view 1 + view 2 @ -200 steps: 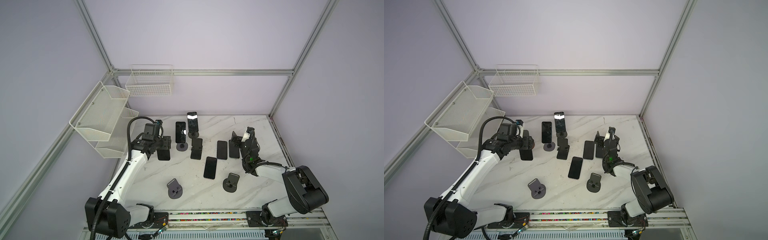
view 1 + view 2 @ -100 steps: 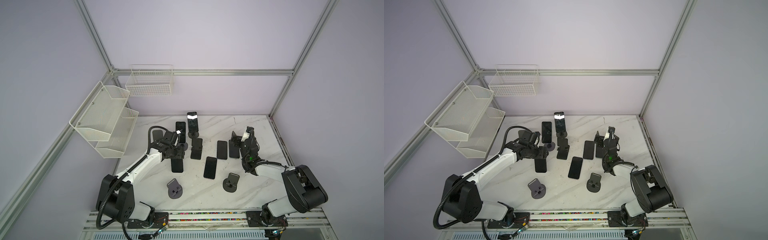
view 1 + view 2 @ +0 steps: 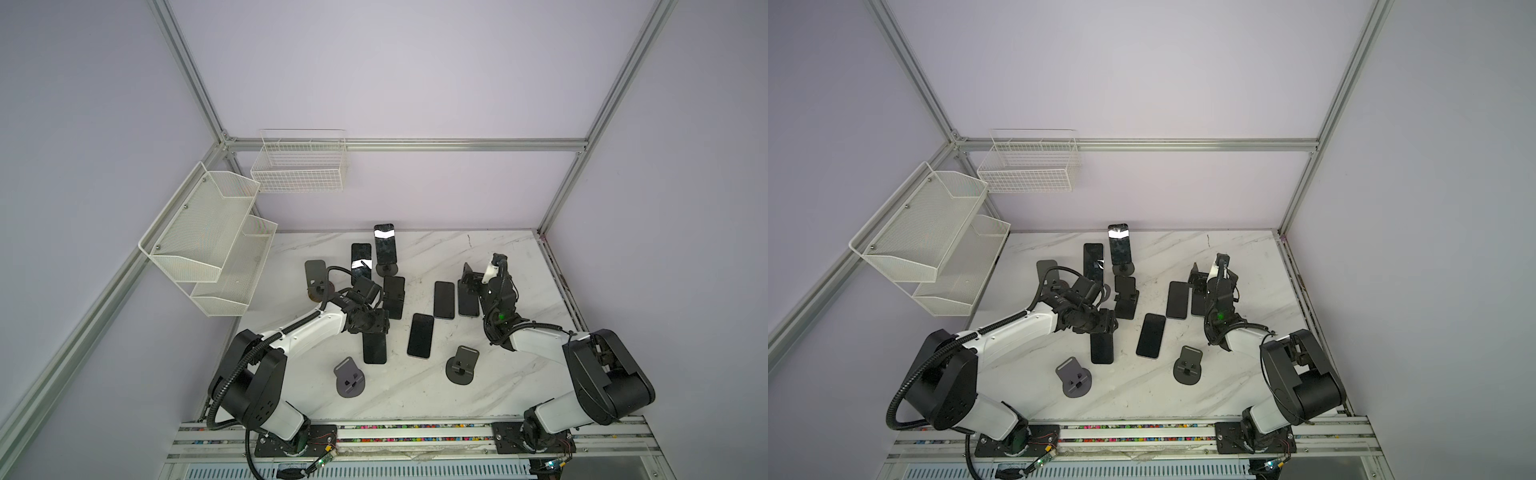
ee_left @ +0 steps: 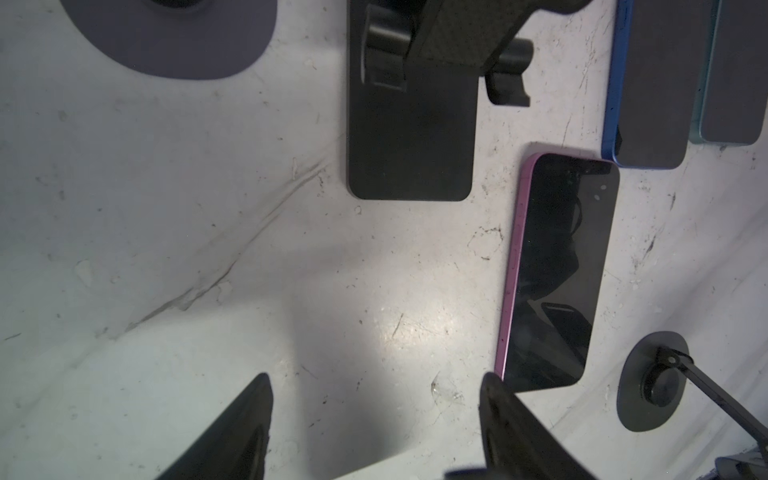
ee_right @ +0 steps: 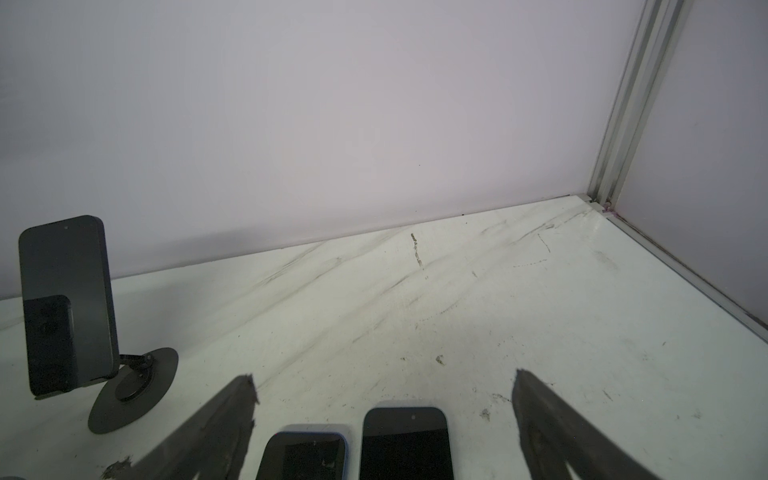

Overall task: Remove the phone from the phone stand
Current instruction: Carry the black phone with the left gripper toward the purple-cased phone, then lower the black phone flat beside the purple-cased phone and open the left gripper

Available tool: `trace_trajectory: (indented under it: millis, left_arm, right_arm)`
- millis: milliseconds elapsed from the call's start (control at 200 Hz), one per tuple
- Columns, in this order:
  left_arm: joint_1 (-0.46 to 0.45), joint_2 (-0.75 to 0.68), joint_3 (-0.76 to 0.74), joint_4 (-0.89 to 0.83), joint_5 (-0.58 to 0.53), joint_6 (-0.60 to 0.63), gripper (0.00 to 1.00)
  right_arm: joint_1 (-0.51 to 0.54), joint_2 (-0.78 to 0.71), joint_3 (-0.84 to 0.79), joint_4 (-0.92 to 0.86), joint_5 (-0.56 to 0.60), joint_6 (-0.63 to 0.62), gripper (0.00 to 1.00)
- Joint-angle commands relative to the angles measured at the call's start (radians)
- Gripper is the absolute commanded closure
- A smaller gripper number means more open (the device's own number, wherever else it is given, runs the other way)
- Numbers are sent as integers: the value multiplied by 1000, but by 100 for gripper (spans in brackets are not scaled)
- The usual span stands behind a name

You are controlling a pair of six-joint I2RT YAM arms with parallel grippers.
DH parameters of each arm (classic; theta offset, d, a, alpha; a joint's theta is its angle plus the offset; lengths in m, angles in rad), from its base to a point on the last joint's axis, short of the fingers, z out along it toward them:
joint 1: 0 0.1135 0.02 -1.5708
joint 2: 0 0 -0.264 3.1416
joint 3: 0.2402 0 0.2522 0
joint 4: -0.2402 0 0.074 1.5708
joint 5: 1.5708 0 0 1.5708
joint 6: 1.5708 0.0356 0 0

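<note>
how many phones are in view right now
6: rear phone on its stand; upright phone just left of it; held phone in the left tool; pink-edged phone flat in the middle; blue-edged phone and teal-edged phone flat, side by side. Others may be hidden.

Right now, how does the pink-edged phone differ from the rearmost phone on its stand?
Pose: the pink-edged phone lies flat on the table, screen up; the rearmost phone stands propped upright.
Support: the pink-edged phone is off any stand; the rearmost phone sits on a round-based stand.
Glare: the rearmost phone shows a bright reflection near its top; the pink-edged phone looks dark.
Shared: dark screens.
</note>
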Motion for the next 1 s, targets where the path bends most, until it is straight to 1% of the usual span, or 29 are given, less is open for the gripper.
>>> trace_trajectory:
  millis: [0, 125, 285, 425, 575, 710, 870, 995]
  left_arm:
    - [-50, 2, -20, 57, -47, -52, 39]
    - [-83, 32, -19, 62, -97, -71, 38]
    - [-111, 87, -20, 94, -116, -81, 37]
    - [-132, 109, -46, 128, -132, -128, 37]
    - [-155, 154, -31, 133, -172, -103, 37]
    - [-176, 191, -30, 153, -161, -111, 37]
    - [-194, 212, -38, 154, -213, -111, 37]
    - [-218, 249, -15, 151, -228, -73, 36]
  right_arm:
    - [-3, 0, 20, 4, 3, -12, 3]
    - [-3, 1, 21, 3, 6, -11, 3]
    - [-1, -2, 17, 8, 3, -14, 3]
    - [-1, -8, 11, 14, 3, -13, 3]
    - [-1, -7, 12, 15, 2, -15, 3]
    - [-1, -44, -31, 52, -3, -14, 3]
    - [-1, -37, -22, 41, 2, -11, 3]
    - [-1, -21, -6, 27, 1, -13, 3]
